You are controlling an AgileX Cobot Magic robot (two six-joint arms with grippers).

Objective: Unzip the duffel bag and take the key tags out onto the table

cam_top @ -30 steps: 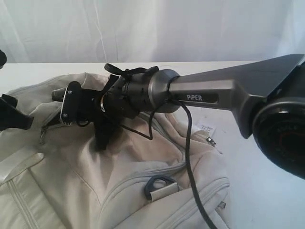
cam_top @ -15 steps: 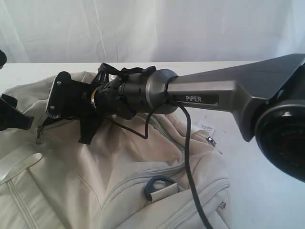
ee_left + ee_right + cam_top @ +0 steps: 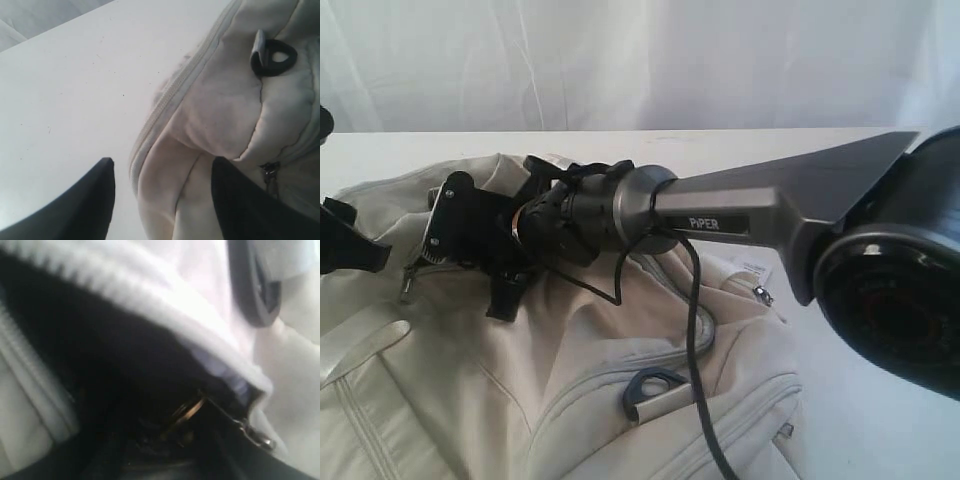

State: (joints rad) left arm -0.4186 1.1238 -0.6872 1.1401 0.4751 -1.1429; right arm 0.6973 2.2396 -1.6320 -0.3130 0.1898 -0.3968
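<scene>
On the white worktop [image 3: 740, 150] your duffel bag [image 3: 620, 380] lies slumped, its top zip parted. Your right hand [image 3: 448, 238] sits at that opening; you cannot tell whether it is released or clenched. A metal ring [image 3: 187, 412] glints in the dark interior. Your left hand [image 3: 162, 167] is released and empty, near the bag's edge.

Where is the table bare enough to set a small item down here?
A bare strip of table runs behind the duffel bag, and a wide patch lies off the bag's end in the left wrist view. Right of the bag is crowded: the right arm overhangs that patch.
</scene>
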